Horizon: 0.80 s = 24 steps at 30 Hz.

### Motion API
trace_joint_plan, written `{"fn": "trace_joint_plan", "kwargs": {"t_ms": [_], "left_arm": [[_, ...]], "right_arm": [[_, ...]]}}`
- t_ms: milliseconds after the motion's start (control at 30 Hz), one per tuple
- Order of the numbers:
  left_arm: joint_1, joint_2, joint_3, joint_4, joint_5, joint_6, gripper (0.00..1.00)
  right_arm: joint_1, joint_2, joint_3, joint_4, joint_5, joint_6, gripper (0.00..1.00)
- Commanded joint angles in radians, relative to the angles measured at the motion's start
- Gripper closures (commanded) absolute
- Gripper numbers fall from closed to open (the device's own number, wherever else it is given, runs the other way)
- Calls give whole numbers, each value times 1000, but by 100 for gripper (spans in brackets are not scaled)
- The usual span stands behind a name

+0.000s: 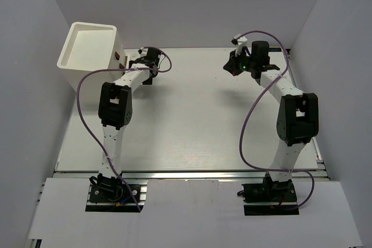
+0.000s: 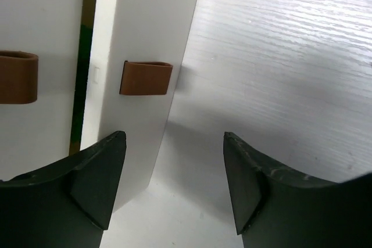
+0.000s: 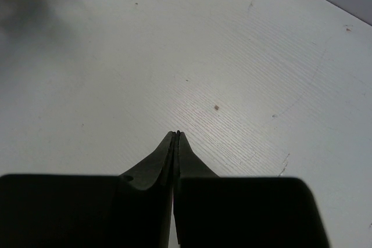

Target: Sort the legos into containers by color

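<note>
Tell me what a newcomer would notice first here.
The tall white chest of drawers at the far left corner of the table stands out. The left gripper is open beside a white drawer front with a brown tab. The right gripper is shut over the table; no legos show.

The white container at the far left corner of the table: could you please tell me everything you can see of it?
The white container is a tall, square chest of drawers of smooth matte plastic, standing upright at the far left corner of the table. What shows of its rimmed top is plain white. The left wrist view shows two white drawer fronts split by a narrow dark gap, each bearing a small brown tab. The open left tool sits close beside the nearer drawer front; whether it touches cannot be told.
</note>
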Motion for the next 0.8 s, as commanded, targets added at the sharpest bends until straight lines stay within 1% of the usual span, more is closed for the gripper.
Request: {"fn": "trace_joint_plan", "kwargs": {"t_ms": [0, 33, 67, 167, 200, 233, 267, 300, 333, 433, 533, 633, 700, 733, 767], "left_arm": [[35, -50, 25, 6, -44, -4, 22], [35, -51, 14, 7, -38, -6, 22], [45, -54, 10, 9, -30, -6, 29], [55, -60, 3, 9, -27, -13, 55], [55, -59, 5, 7, -27, -16, 61], [55, -59, 10, 7, -27, -13, 59], [64, -57, 11, 6, -26, -13, 54], [64, -57, 11, 6, -27, -15, 33], [64, -57, 10, 3, -30, -16, 26], [73, -62, -1, -2, -35, -21, 18], [73, -68, -15, -1, -30, -27, 18], [73, -83, -12, 12, 17, -24, 26], [52, -99, 9, 15, 59, -9, 40], [52, -106, 16, 22, 141, 8, 48], [52, -114, 20, 21, 187, 8, 67]], "right_arm": [[-8, -39, -9, 8, -16, 6, 100], [-8, -39, -10, 8, -16, 8, 100], [-10, -39, -12, 8, -16, 9, 100], [-10, -37, -12, 8, -16, 11, 100], [-13, -39, -14, 8, -19, 14, 100], [-11, -39, -14, 8, -19, 15, 100], [-8, -40, -14, 8, -19, 17, 100], [-11, -40, -14, 8, -19, 17, 100], [-8, -39, -15, 8, -18, 15, 100], [-11, -43, -17, 8, -16, 14, 100], [-11, -45, -18, 8, -16, 12, 100], [-14, -48, -18, 8, -21, 5, 100], [-8, -51, -17, -26, -29, -18, 100], [-4, -51, -15, -32, -32, -31, 100], [-5, -51, -12, -44, -41, -44, 100]]}}
